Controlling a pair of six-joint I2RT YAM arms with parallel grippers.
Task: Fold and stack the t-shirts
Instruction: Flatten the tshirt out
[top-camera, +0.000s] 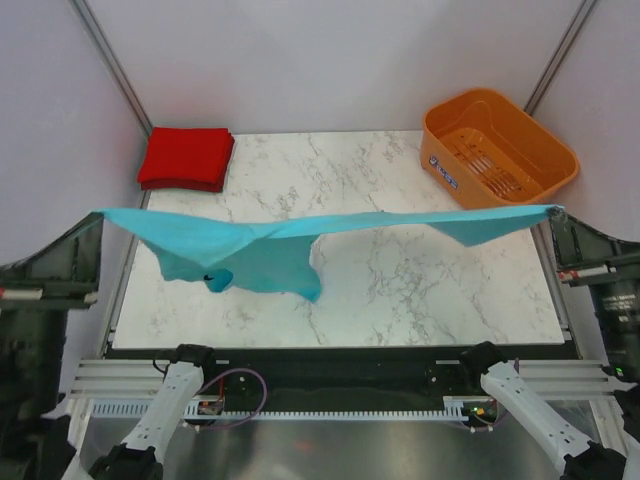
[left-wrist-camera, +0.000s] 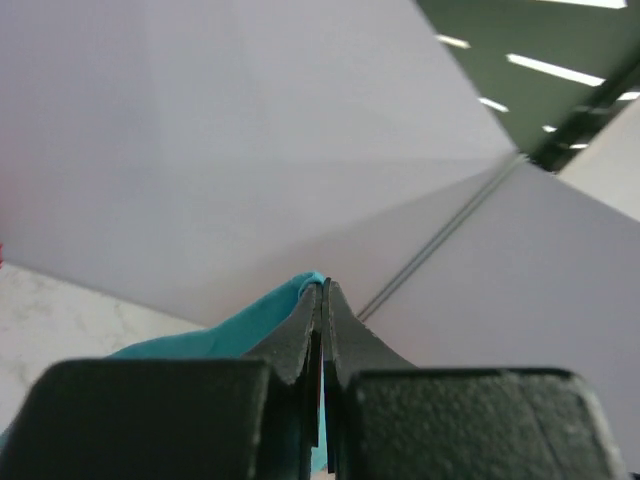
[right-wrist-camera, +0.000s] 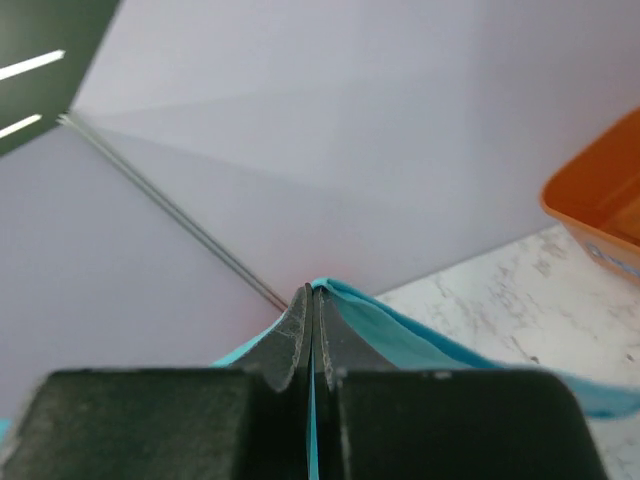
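Note:
A teal-blue t-shirt hangs stretched in the air across the table, its middle sagging toward the marble top. My left gripper is shut on its left corner, and teal cloth shows beside the closed fingers in the left wrist view. At the far right my right gripper is shut on the other corner; the teal cloth runs out from between its fingers. A bright red t-shirt lies folded at the table's back left corner.
An orange slotted basket stands at the back right corner, also seen as the orange basket in the right wrist view. White walls enclose the marble table on three sides. Both arm bases sit at the near edge.

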